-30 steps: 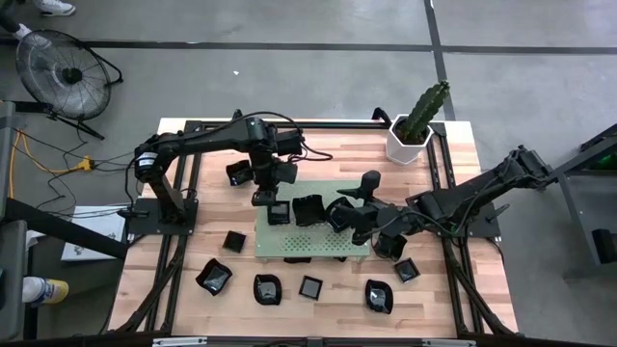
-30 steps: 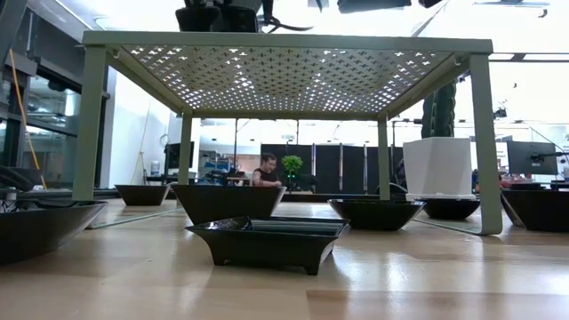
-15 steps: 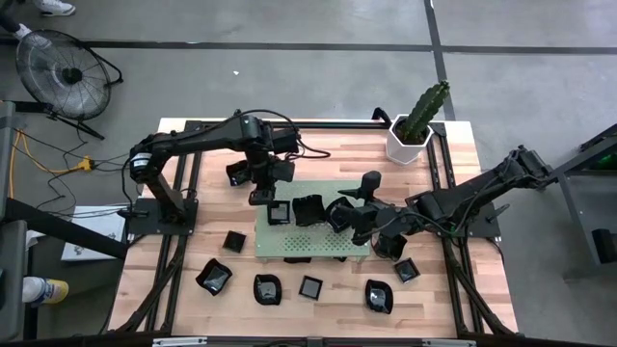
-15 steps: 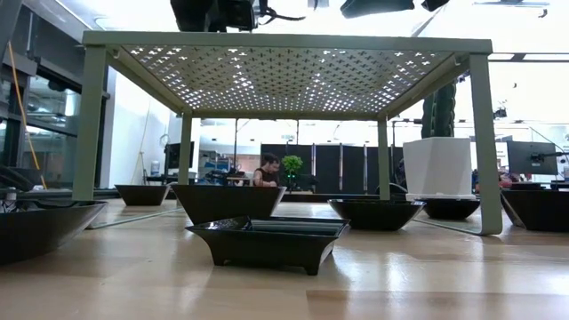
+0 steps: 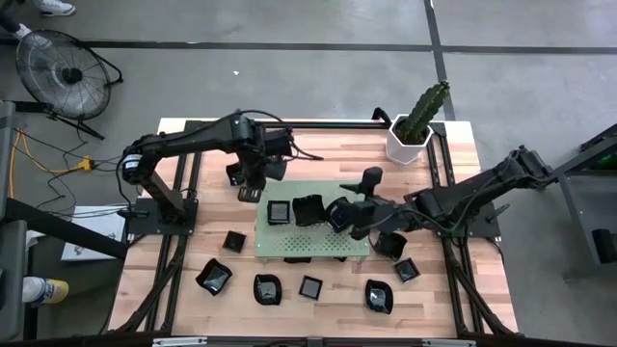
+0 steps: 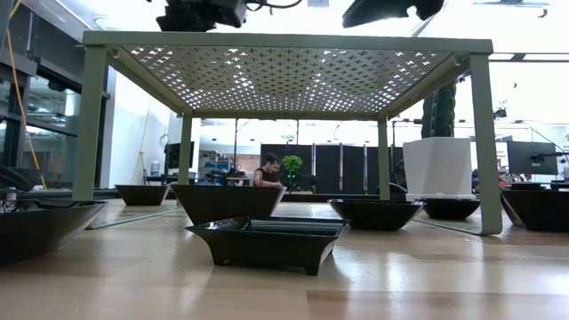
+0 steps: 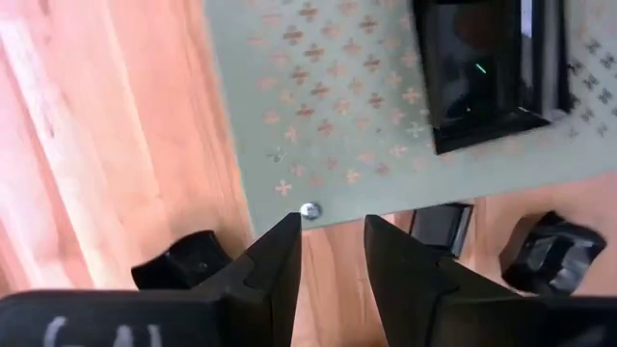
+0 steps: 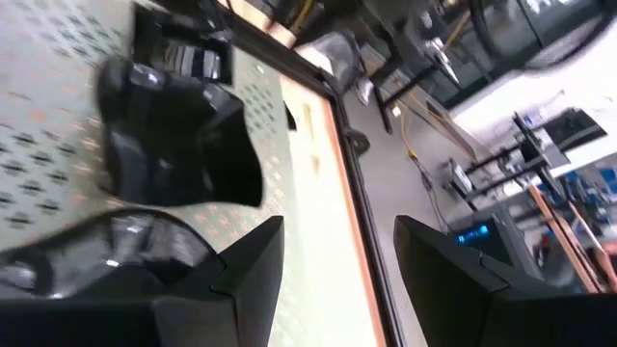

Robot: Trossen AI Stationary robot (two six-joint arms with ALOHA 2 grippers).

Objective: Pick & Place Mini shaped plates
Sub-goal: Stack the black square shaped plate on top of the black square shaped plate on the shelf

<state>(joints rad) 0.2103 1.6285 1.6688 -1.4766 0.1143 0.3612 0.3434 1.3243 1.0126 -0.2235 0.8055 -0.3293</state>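
Left gripper (image 5: 249, 194) backs off the green perforated board (image 5: 318, 241), fingers apart and empty, square plate (image 5: 279, 212) released there; right gripper (image 5: 355, 220) hovers partly open.

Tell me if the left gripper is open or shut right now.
Open. The left gripper shows a clear gap between its fingers with nothing in it, past the green board's edge.

A robotics lab or workshop: a wooden desk (image 5: 193, 260) on a black metal frame stands on a grey concrete floor (image 5: 289, 77) marked with dark lines, a floor fan (image 5: 60, 72) nearby, monitors (image 6: 531, 157) and a seated person (image 6: 264, 171) behind
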